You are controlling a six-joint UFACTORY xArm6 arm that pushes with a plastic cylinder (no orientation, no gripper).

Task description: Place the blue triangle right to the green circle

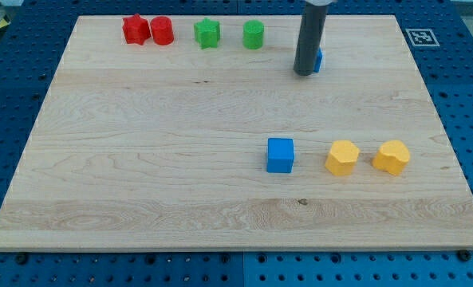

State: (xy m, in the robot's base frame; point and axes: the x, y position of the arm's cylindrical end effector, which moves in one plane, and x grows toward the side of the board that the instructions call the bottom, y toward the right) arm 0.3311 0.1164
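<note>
The blue triangle [319, 60] is mostly hidden behind my rod near the view's top; only a sliver shows on the rod's right side. My tip [304, 73] rests on the board right against the triangle's left side. The green circle [254, 34] stands up and to the left of the tip, a short gap away. A green star [207, 33] sits to the left of the circle.
A red star [135, 29] and a red circle [162, 30] stand at the top left. A blue cube [281, 155], a yellow hexagon [342, 157] and another yellow block [392, 157] line up in the lower right. The wooden board [140, 159] lies on a blue pegboard.
</note>
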